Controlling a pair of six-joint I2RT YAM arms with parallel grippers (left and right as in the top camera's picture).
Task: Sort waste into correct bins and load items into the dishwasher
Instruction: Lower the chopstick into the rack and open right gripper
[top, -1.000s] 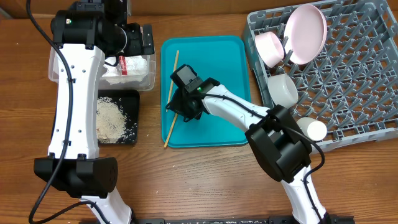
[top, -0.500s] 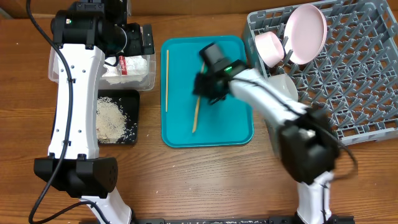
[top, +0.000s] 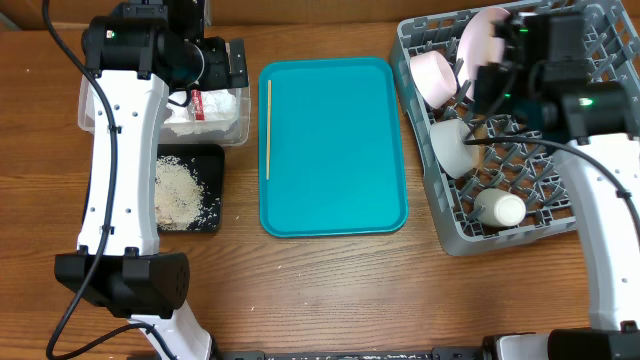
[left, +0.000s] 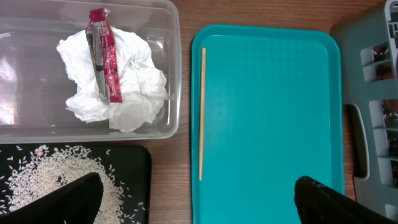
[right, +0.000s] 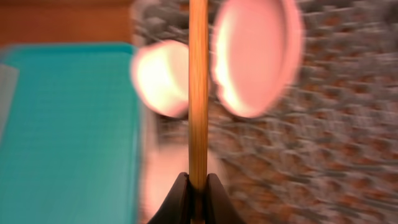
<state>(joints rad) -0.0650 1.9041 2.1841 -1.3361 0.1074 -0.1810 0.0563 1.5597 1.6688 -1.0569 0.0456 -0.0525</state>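
Clamping shut on one chopstick, the right claw hung over the dish rack's far-left corner, likely to set it inside, while its twin lay along the teal tray's left edge.

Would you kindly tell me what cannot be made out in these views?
Right wrist: motion blur smears the dish rack; its pegs are unreadable.
Overhead: the right arm covers part of the pink plate, and the chopstick it holds cannot be picked out.
Left wrist: the bottom edge cuts off the black tray of rice.
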